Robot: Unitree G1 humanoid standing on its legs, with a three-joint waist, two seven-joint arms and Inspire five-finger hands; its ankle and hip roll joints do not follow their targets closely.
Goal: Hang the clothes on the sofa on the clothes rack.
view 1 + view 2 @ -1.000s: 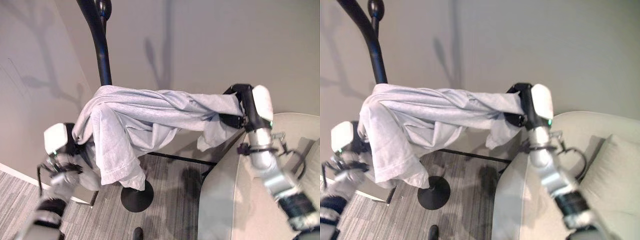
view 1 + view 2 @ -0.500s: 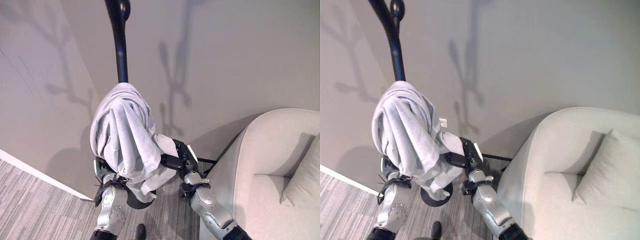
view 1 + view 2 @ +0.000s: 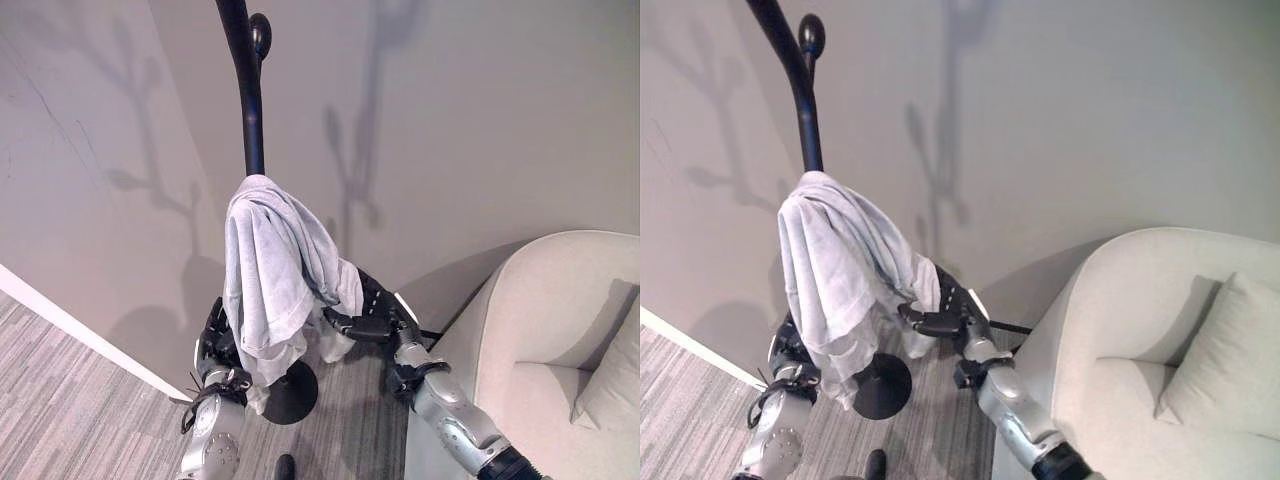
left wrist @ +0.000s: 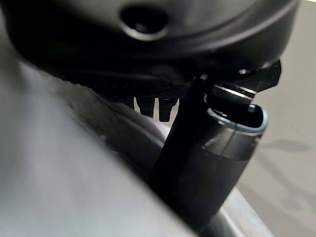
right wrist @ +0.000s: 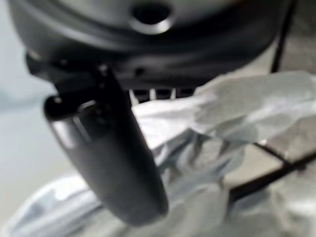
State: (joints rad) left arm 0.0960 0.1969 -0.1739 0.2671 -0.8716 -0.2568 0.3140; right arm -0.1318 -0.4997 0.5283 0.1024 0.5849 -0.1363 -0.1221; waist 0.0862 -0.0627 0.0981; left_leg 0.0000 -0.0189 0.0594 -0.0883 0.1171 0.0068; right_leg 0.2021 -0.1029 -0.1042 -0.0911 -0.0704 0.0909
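A light grey garment (image 3: 270, 260) hangs bunched over a branch of the black clothes rack (image 3: 250, 110), its folds falling down the pole. My right hand (image 3: 368, 318) is low at the garment's right hem, with its thumb (image 5: 111, 163) and fingers spread open at the cloth (image 5: 222, 108). My left hand (image 3: 215, 335) sits behind the garment's lower left edge, and its thumb (image 4: 207, 163) lies against the grey cloth. The garment (image 3: 835, 265) covers part of that hand.
The rack's round black base (image 3: 292, 392) stands on the grey plank floor by the wall. A beige sofa (image 3: 560, 320) with a cushion (image 3: 1230, 365) takes up the right side. A white skirting board (image 3: 70, 325) runs along the left wall.
The garment was stretched wide between my two raised hands. Both hands have come together and the right one has dropped, and the cloth now hangs bunched on the rack. The camera view has shifted too.
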